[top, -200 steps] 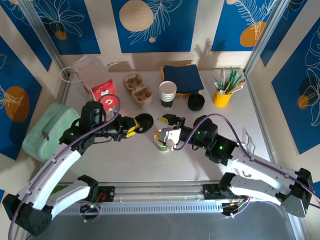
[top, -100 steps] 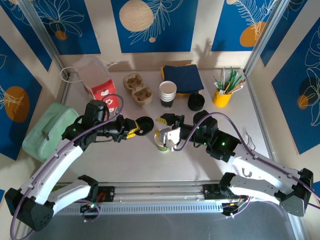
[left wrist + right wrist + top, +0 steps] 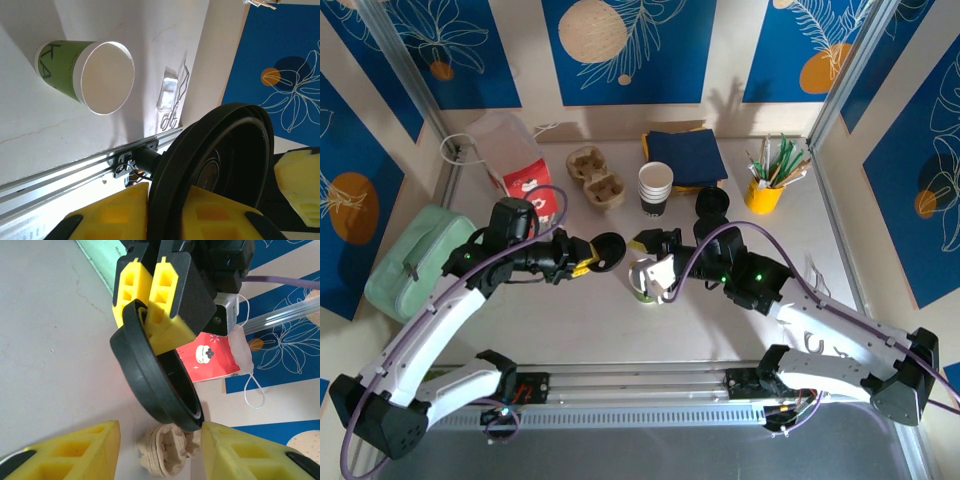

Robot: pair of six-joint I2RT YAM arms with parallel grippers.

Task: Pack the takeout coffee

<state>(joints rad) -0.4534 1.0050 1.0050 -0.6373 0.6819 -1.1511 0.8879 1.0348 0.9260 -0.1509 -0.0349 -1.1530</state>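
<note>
The takeout coffee (image 3: 640, 289) stands lidless mid-table, a lime-green paper cup with a white rim, also seen in the left wrist view (image 3: 88, 75). My left gripper (image 3: 591, 254) is shut on a round black lid (image 3: 610, 248), held on edge just left of the cup. The yellow fingers (image 3: 117, 212) pinch the lid's rim (image 3: 215, 160). My right gripper (image 3: 647, 258) hovers over the cup, open, facing the lid. In the right wrist view its fingertips (image 3: 160, 440) stand apart below the lid (image 3: 150, 375), whose lower edge comes close to the right finger (image 3: 235, 450).
A stack of white-rimmed cups (image 3: 655, 187), a loose black lid (image 3: 712, 205), a yellow pot of stirrers (image 3: 763, 193) and navy napkins (image 3: 685, 155) stand at the back. Cardboard cup carriers (image 3: 595, 178) and a red-and-white bag (image 3: 515, 160) are back left, and a green bag (image 3: 420, 255) lies far left.
My right gripper has shifted slightly left and back toward the held lid, its jaws narrowing a little. The left gripper keeps the lid almost in place.
</note>
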